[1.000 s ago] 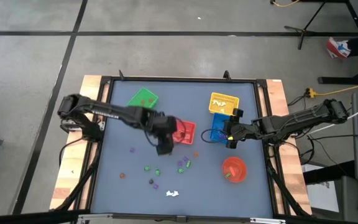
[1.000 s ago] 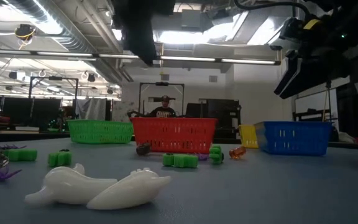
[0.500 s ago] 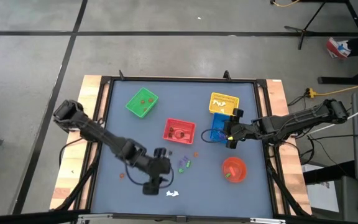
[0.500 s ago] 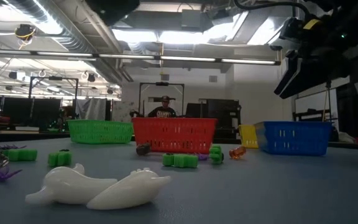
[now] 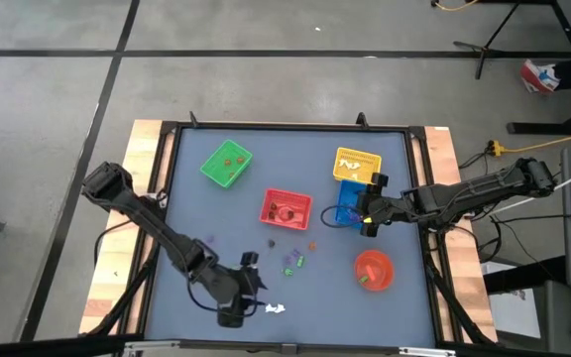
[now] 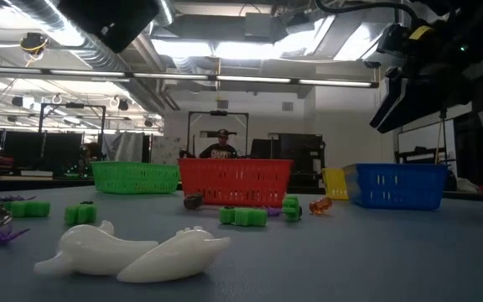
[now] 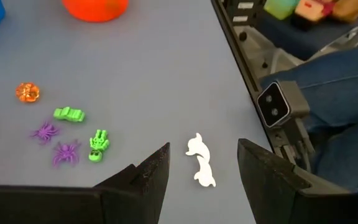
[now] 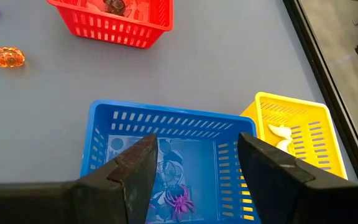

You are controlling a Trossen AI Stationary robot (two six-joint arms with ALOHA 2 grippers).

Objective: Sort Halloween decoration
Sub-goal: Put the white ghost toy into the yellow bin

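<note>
Here the left gripper [image 7: 201, 163] hangs over the near edge of the grey surface [image 5: 216, 223], its fingers [image 7: 148, 171] spread apart and empty, just short of two white trinkets lying flat. On the red basket's side of them sit the other loose trinkets: a green skeleton [image 7: 97, 144], two purple spiders [image 7: 55, 142], a green piece [image 7: 69, 114] and an orange pumpkin [image 7: 27, 93], all between the red basket and the white ones. The right gripper [image 8: 194, 165] hovers over the blue basket [image 8: 160, 127], just beside the red basket, its fingers wide and holding nothing; a purple spider [image 8: 179, 202] lies inside. The yellow basket [image 8: 306, 124] beside it holds a white piece [image 8: 280, 135].
</note>
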